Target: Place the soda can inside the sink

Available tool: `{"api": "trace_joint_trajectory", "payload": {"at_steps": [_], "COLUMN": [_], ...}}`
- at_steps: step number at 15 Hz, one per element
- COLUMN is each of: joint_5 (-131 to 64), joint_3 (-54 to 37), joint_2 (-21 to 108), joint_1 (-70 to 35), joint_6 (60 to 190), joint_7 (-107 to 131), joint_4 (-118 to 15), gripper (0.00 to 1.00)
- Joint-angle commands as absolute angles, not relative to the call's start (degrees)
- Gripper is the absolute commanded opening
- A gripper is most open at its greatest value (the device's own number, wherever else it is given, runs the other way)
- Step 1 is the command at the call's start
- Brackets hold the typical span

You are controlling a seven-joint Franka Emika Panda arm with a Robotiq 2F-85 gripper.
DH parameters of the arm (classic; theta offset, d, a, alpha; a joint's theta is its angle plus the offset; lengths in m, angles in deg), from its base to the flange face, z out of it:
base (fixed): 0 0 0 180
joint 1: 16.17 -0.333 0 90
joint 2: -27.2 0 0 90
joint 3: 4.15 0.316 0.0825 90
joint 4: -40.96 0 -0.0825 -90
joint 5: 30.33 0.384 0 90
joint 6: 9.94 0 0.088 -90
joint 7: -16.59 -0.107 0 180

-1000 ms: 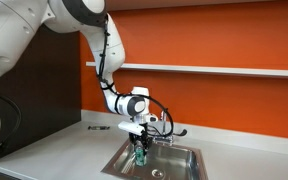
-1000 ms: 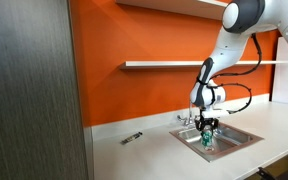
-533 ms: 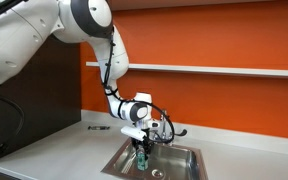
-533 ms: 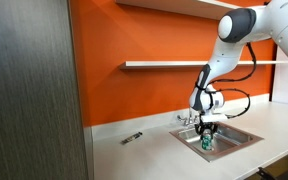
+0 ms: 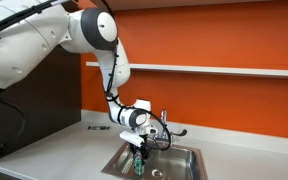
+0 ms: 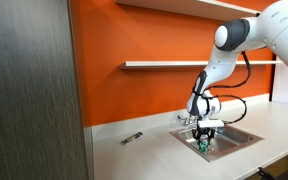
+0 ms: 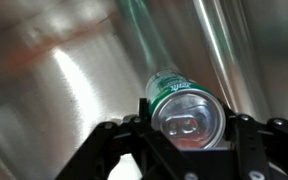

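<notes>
The green soda can [image 7: 187, 108] with its silvery top is held between the black fingers of my gripper [image 7: 189, 128], which is shut on it. In both exterior views the gripper [image 5: 138, 152] [image 6: 203, 138] reaches down into the stainless-steel sink [image 5: 187, 153] [image 6: 242, 134], with the can [image 5: 139, 163] [image 6: 204, 146] low inside the basin. In the wrist view the shiny steel floor of the sink [image 7: 64, 80] lies right behind the can. Whether the can touches the bottom I cannot tell. The chrome faucet [image 5: 165, 124] stands at the back rim.
A white counter [image 5: 64, 145] [image 6: 144, 155] surrounds the sink. A small dark object [image 6: 131, 137] lies on the counter away from the sink; it also shows by the wall in an exterior view [image 5: 100, 127]. An orange wall with a shelf [image 6: 164, 65] is behind.
My arm has lowered the gripper and the can deeper into the sink basin. The grip on the can has not changed.
</notes>
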State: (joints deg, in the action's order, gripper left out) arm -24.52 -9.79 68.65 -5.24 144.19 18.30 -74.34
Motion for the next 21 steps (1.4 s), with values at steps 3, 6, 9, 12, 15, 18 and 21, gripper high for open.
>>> {"api": "trace_joint_trajectory", "payload": {"at_steps": [3, 6, 9, 12, 15, 18, 21], "joint_5": [-23.51, -23.48, -23.49, -23.55, -23.59, -23.72, -24.01], "joint_3": [-8.13, -8.0, -8.0, -8.2, -8.28, -8.44, -8.75], "joint_2": [70.79, 71.37, 71.51, 71.53, 71.43, 70.45, 69.58], "joint_1": [-3.65, -3.52, -3.56, -3.78, -3.88, -4.2, -4.61], "joint_6": [143.18, 143.04, 142.98, 142.77, 142.67, 142.59, 142.31], "joint_7": [18.48, 18.47, 18.42, 18.09, 17.97, 17.78, 17.55], "joint_4": [-71.6, -71.2, -71.12, -71.12, -71.23, -71.9, -72.11], "gripper": [0.38, 0.38, 0.38, 0.89, 1.0, 1.0, 1.0]}}
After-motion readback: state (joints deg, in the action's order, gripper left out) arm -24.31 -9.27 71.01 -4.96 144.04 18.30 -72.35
